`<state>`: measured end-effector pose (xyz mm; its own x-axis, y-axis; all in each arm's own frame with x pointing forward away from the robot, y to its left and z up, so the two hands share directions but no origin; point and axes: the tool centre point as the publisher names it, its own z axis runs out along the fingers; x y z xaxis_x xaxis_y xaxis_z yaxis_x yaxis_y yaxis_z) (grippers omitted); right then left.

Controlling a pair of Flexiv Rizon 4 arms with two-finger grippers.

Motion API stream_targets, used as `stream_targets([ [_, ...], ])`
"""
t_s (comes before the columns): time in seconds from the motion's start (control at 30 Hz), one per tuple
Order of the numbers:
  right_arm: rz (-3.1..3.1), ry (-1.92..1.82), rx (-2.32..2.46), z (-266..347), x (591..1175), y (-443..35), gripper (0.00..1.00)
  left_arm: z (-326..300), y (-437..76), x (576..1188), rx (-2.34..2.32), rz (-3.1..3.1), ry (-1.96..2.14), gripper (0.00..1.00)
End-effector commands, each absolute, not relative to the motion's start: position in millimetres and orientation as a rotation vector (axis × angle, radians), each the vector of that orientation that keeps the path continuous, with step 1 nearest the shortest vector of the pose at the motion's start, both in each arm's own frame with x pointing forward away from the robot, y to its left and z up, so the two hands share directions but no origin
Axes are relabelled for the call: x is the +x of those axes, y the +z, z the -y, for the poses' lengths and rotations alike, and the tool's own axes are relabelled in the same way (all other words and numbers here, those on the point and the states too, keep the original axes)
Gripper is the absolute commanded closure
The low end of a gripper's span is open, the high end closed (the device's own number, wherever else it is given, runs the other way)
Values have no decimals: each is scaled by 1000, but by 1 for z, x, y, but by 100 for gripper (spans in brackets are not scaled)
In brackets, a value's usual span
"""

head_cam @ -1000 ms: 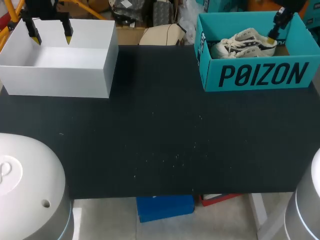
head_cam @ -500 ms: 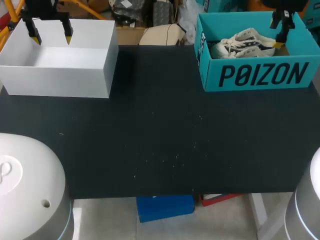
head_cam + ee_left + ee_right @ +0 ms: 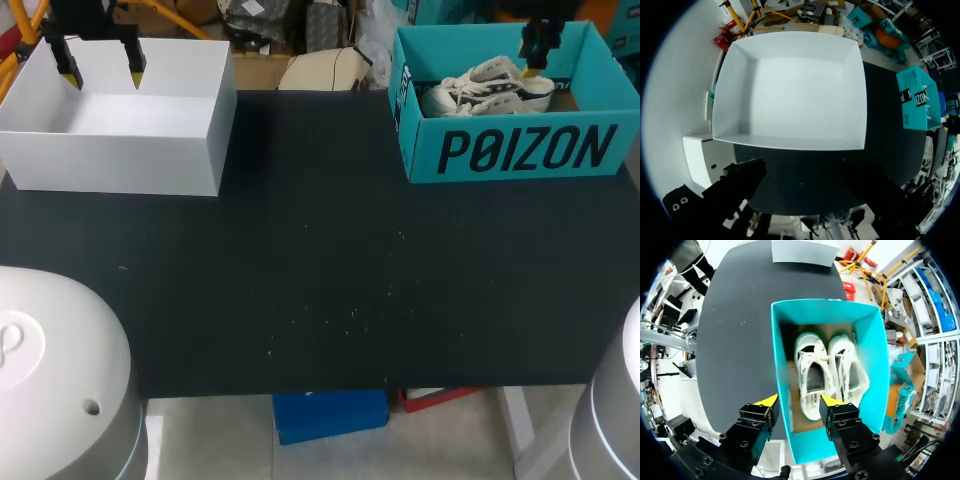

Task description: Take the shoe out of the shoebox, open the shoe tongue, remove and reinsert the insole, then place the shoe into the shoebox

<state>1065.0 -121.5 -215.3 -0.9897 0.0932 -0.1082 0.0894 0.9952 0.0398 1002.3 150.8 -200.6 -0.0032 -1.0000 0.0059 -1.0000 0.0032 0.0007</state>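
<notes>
A teal shoebox (image 3: 520, 150) stands open at the table's far right, with a pair of white lace-up shoes (image 3: 490, 88) lying side by side in it. My right gripper (image 3: 533, 55) hangs over the box's far side, above the shoes' heel end. In the right wrist view the shoes (image 3: 812, 372) lie ahead of the gripper (image 3: 797, 401) inside the shoebox (image 3: 825, 310). Its yellow-tipped fingers (image 3: 767, 401) stand apart with one box wall below the gap, holding nothing. My left gripper (image 3: 100, 68) hovers open over the white box.
A white open box (image 3: 110, 160) with nothing in it sits at the far left of the black table (image 3: 320, 280). In the left wrist view that box (image 3: 790, 100) lies ahead of the left gripper (image 3: 807, 185).
My right gripper has turned and shifted left above the shoebox's far side. The left arm and the shoes have not moved.
</notes>
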Motion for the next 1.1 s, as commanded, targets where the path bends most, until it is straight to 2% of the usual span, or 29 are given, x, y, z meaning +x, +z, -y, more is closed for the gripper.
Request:
stream_targets([
  [0.03,-3055,49,120,118,1091,-236,55,-150,-200,1002,2218,2220,0,0],
  [0.27,-3055,51,42,122,1114,-263,60,-150,-200,1002,2218,2220,0,0],
  [0.47,-3056,57,-44,131,1132,-287,59,-150,-200,1002,2218,2220,0,0],
  [0.73,-3062,47,-116,143,1152,-314,65,-150,-200,1002,2218,2220,0,0],
  [0.87,-3071,57,-129,145,1154,-328,75,-150,-200,1002,2218,2220,0,0],
  [1.1,-3112,74,-136,147,1149,-354,73,-150,-200,1002,2218,2220,0,0],
])
